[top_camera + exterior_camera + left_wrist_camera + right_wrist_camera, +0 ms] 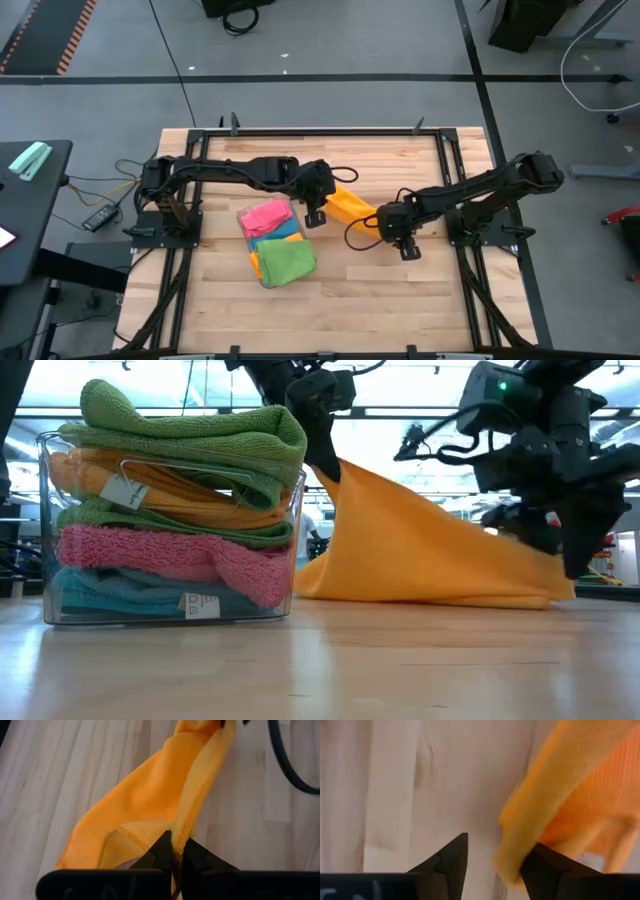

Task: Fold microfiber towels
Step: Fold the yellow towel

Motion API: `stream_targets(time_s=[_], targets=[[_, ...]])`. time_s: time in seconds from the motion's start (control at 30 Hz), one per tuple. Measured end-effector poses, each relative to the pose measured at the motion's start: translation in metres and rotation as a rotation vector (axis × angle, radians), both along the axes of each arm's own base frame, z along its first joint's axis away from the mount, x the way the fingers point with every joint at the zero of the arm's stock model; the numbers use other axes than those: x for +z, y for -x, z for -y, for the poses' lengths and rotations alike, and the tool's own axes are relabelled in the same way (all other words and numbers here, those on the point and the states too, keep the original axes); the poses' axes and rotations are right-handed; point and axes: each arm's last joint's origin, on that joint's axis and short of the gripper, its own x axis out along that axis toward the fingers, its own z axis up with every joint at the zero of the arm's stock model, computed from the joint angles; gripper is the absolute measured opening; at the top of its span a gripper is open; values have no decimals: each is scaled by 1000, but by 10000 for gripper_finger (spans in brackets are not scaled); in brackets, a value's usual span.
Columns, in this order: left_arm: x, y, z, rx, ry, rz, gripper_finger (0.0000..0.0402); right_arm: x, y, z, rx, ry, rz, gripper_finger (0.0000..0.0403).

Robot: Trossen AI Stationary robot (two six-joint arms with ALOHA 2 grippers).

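An orange microfiber towel (420, 540) slopes from my left gripper (175, 840), which is shut on its raised corner, down to the table at its other end (520, 598). In the high view the towel (350, 207) lies mid-table between both arms. My right gripper (502, 847) is open and points down at the towel's low end, with the towel's edge (507, 862) in the gap beside one finger. Folded green (190, 420), orange, pink (160, 550) and blue towels are stacked in a clear tray (48, 575). My left gripper pinches the orange towel's stitched hem at a corner (182, 827) between its two fingers, slanting down from the table's left. That corner is lifted clear. The cloth hangs from it in a loose fold and slopes down until its other end rests on the table. My right gripper: I cannot tell whether its fingers touch the towel's edge that lies between them.
The clear tray (262, 278) of folded towels sits left of centre, just near of my left gripper (318, 212). A black cable (355, 232) loops beside my right gripper (408, 248). Bare wood lies along the table's near edge and far right.
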Motion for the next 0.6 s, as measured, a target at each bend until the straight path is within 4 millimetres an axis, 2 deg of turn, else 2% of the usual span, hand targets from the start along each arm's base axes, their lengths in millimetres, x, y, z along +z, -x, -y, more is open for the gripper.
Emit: stream_targets(time_s=[0.17, 0.3, 0.43, 0.6], targets=[[-1, 2, 0, 1, 1, -21, 8, 5, 11, 3, -21, -37, -64, 168], [-2, 3, 0, 0, 3, -38, 15, 10, 14, 2, -37, -109, -63, 167], [-3, 5, 0, 1, 4, -64, 27, 11, 15, 2, -92, -124, -79, 167], [-8, 15, -9, 25, 15, -171, 10, 10, 13, 2, -207, -128, -92, 167]])
